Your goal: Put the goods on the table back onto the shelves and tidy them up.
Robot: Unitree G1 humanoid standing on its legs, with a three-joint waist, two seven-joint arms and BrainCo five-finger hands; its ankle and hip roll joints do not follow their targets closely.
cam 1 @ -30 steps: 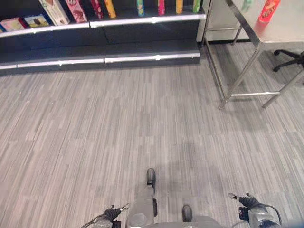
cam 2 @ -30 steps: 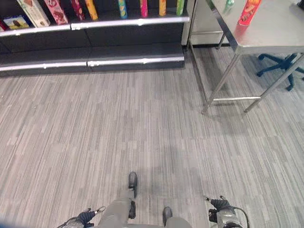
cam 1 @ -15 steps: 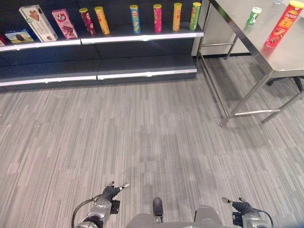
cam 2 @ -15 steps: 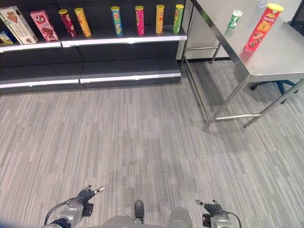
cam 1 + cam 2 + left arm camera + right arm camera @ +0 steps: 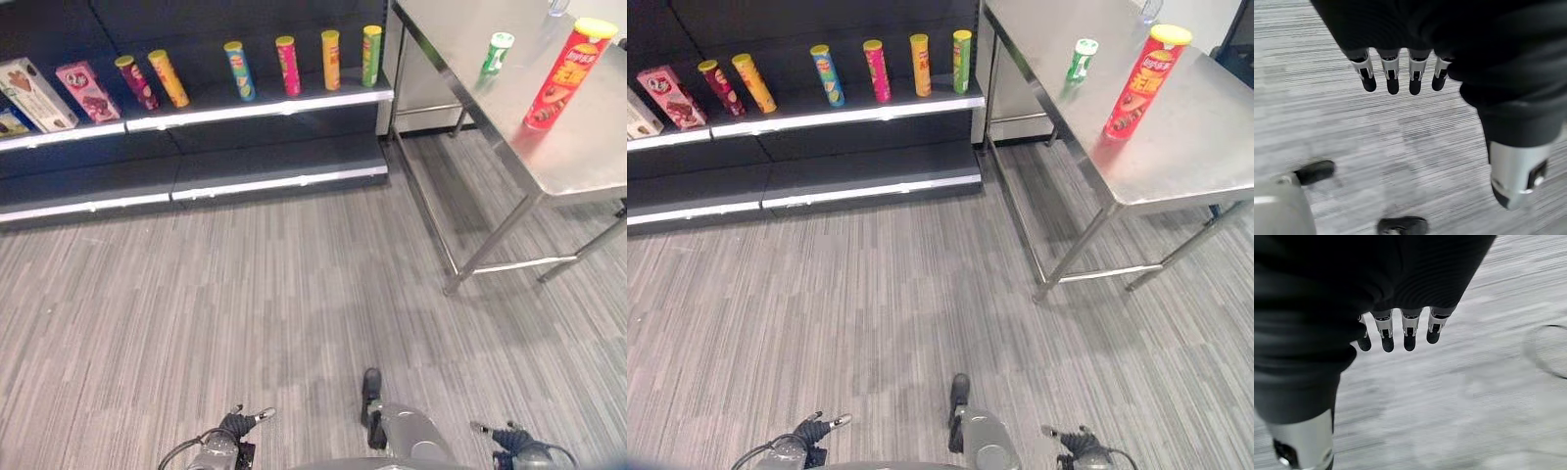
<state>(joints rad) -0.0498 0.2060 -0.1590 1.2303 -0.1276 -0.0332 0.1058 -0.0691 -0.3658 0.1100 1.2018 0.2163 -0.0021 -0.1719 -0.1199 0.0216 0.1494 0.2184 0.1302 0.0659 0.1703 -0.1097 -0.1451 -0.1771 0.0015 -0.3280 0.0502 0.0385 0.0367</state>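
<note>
Fingers (image 5: 1392,81) of my left hand (image 5: 235,427) and right hand (image 5: 1081,443) hang relaxed, empty, high above the floor. The red can (image 5: 561,76) and green bottle (image 5: 495,53) stand near the table's left edge, unreached. Cans (image 5: 284,65) line the shelf (image 5: 255,110) edge, leaving gaps to fill.

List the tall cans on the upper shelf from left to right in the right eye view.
Dark red can → orange can → blue can → pink can → yellow can → green can.
</note>
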